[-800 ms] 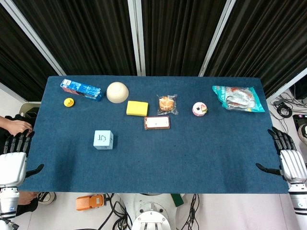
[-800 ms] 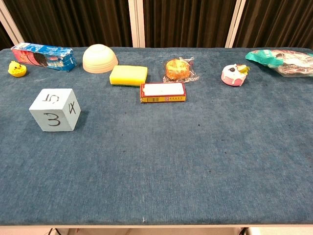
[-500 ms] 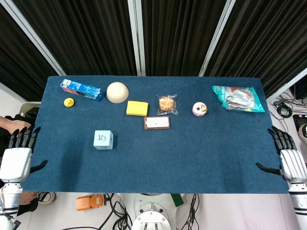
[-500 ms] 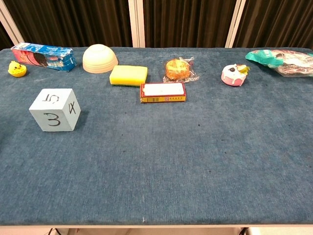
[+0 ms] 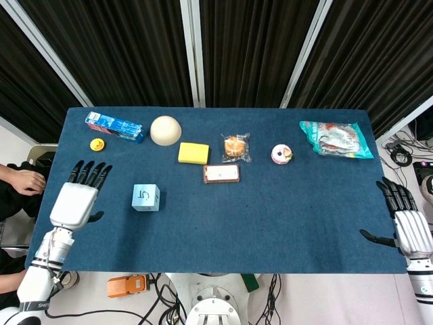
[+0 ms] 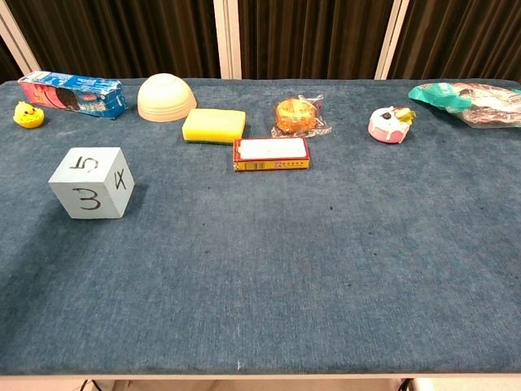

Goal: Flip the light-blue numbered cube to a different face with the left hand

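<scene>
The light-blue numbered cube (image 5: 145,197) (image 6: 91,182) sits on the blue table, left of centre, with 5 on top and 3 on the near face. My left hand (image 5: 78,198) hovers over the table's left part, fingers spread, empty, a short gap to the left of the cube. At the table's right front corner, my right hand (image 5: 408,227) stays off the edge with fingers apart and nothing in it. Neither hand shows in the chest view.
Along the back stand a blue carton (image 5: 114,126), a yellow duck toy (image 5: 97,144), an upturned cream bowl (image 5: 166,130), a yellow sponge (image 5: 193,153), a wrapped bun (image 5: 235,146), a red-edged box (image 5: 222,174), a pink toy (image 5: 281,154) and a snack bag (image 5: 336,139).
My left hand has come in from beyond the table's left edge, rightward and forward over the cloth toward the cube. The cube and the right hand have not moved.
</scene>
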